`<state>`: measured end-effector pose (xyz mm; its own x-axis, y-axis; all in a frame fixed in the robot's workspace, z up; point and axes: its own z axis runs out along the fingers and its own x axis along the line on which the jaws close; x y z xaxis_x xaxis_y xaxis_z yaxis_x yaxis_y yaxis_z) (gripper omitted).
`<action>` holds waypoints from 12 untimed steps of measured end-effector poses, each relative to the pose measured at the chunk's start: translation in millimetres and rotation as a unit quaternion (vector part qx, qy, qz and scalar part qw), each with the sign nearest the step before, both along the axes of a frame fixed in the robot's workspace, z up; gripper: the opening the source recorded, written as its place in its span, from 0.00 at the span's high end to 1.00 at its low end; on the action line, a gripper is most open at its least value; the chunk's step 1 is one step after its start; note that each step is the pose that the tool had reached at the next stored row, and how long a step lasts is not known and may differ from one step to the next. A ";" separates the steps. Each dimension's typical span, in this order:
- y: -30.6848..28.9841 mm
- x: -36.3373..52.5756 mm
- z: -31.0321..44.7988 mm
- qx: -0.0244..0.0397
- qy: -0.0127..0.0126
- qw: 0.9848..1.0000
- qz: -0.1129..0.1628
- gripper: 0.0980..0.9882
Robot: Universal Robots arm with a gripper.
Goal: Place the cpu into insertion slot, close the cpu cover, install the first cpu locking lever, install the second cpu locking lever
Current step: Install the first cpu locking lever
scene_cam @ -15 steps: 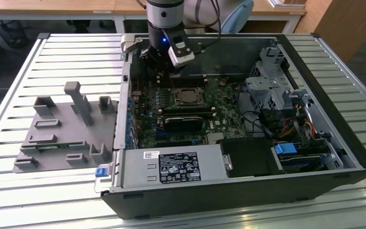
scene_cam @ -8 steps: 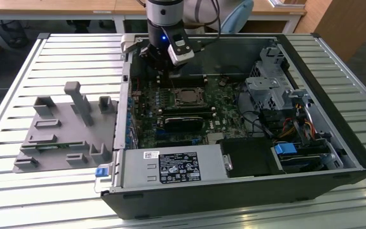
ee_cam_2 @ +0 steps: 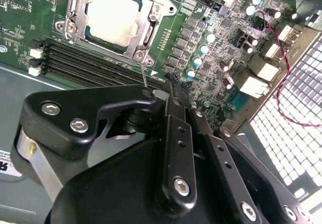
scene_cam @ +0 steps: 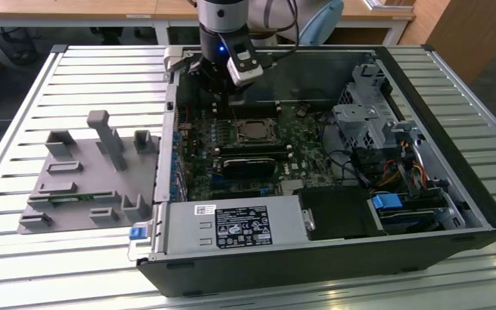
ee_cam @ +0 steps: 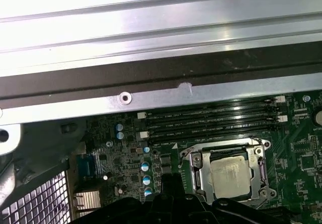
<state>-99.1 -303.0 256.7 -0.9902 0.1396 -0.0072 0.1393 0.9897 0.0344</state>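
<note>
The chip sits socketed under its cover just above the exterior view's centre, so the gripper, closed and empty, should probably press the thin lever down evenly until hooked.

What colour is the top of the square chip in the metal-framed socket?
The square chip has a pale silvery-grey metal top; the second wrist view shows it best.

In the second wrist view the end effector covers much of the green board, and the cpu cover runs off the picture's edge (its far side is lost). In the first wrist view the end effector's black body is cropped. In the exterior view the cpu is probably too small to show whether the cpu cover is clamped.
</note>
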 end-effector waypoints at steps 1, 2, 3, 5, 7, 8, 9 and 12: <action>0.2 -0.1 0.1 0.000 0.000 1.000 0.000 0.99; 0.5 -0.3 0.2 0.000 0.000 1.000 0.000 0.99; 0.9 -0.4 0.1 0.000 0.000 1.000 0.000 0.99; 2.1 -0.5 0.2 0.000 0.000 1.000 0.001 0.99; 3.5 -0.6 0.2 0.000 0.000 1.000 0.001 0.99; 4.2 -0.7 0.2 0.000 0.000 1.000 0.001 0.99; 4.8 -0.8 0.2 0.000 0.000 1.000 0.001 0.99; 6.4 -1.0 0.2 0.000 0.000 1.000 0.002 0.99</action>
